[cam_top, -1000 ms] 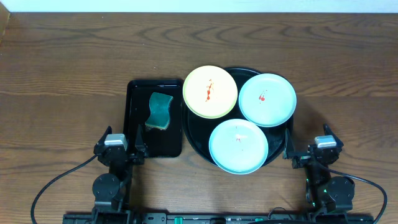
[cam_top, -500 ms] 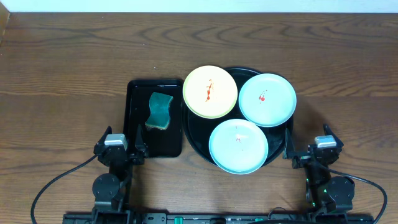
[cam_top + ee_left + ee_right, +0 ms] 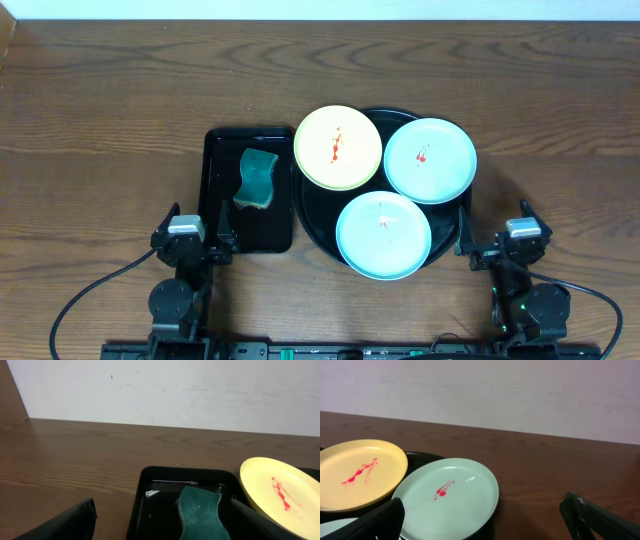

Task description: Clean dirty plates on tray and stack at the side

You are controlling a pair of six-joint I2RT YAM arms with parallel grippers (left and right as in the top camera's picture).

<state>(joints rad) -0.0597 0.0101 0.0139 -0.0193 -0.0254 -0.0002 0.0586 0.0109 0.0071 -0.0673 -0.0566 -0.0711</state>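
Note:
Three plates sit on the round black tray (image 3: pixel 310 215): a pale yellow plate (image 3: pixel 338 147) at the back left, a light blue plate (image 3: pixel 430 160) at the back right and a light blue plate (image 3: pixel 383 235) at the front. Each has a red smear at its centre. The yellow plate (image 3: pixel 278 491) shows in the left wrist view, and the yellow plate (image 3: pixel 360 474) and a blue plate (image 3: pixel 447 497) show in the right wrist view. My left gripper (image 3: pixel 192 243) is open and empty at the near left. My right gripper (image 3: pixel 495 243) is open and empty at the near right, beside the tray.
A rectangular black tray (image 3: pixel 222 190) left of the round tray holds a green sponge (image 3: pixel 256 178), which also shows in the left wrist view (image 3: pixel 202 515). A white wall stands behind the wooden table (image 3: pixel 110 120).

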